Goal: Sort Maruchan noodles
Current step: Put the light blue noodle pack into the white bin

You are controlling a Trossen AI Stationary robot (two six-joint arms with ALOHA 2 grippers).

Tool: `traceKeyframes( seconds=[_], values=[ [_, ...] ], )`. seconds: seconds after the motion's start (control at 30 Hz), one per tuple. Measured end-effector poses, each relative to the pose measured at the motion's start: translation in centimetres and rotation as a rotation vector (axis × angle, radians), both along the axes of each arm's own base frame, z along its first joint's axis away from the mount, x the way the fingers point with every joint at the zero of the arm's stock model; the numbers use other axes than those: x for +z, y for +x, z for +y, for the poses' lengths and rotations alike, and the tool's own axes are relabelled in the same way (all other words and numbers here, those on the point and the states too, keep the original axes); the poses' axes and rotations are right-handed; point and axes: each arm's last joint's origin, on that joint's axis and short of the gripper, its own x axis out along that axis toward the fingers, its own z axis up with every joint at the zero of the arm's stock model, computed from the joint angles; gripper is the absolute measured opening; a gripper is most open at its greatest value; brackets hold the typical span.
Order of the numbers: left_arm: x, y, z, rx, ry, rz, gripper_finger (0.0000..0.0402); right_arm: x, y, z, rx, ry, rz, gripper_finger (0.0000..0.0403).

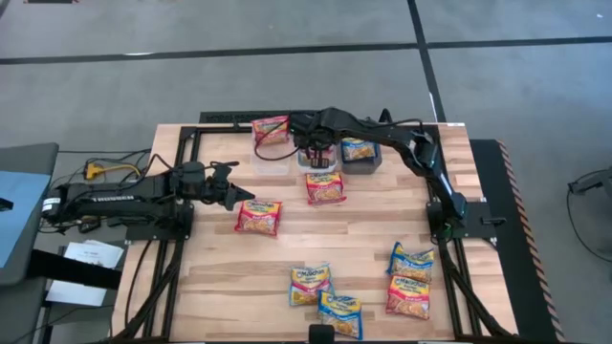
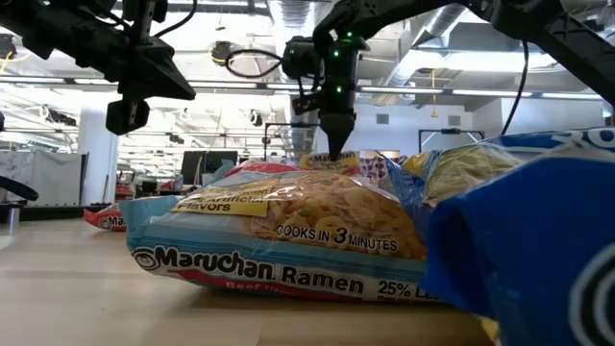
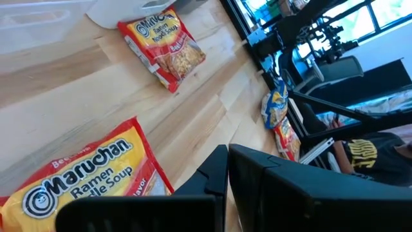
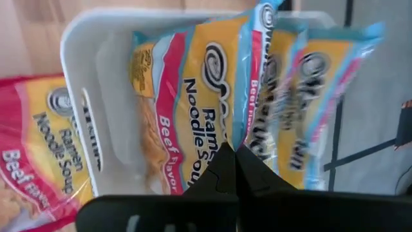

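Sorting partly done: three Maruchan noodles packets (image 1: 271, 129) sit in the far bins (image 1: 271, 161), one each. Six loose on the counter (image 1: 220, 277): two mid, four near. Right claw (image 1: 318, 158) closed on a packet's edge, over white bin (image 4: 80, 96). Left claw (image 1: 232, 191) closed, empty, left side.

Packet (image 4: 193, 109) in white bin (image 4: 80, 77)

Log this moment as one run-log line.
task: sort noodles | right gripper: shut, over white bin, packet inside | left gripper: shut, by red packet | six packets loose on table
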Motion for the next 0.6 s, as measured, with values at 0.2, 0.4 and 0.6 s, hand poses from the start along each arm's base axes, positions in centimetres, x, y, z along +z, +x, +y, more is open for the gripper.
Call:
traceKeyframes(
  seconds=[0.2,0.4,0.6],
  values=[
    [0.0,0.0,0.0,0.000,0.000,0.000,0.0000,-0.7,0.0,0.0,-0.033,0.015,-0.018,0.0020],
    [0.0,0.0,0.1,0.033,0.026,0.005,0.0000,-1.7,-0.4,-0.3,-0.049,0.082,-0.017,0.0051],
    [0.0,0.0,0.2,0.075,0.048,0.009,0.0000,-1.7,-0.4,-0.3,-0.064,0.093,-0.023,0.0088]
  ],
)
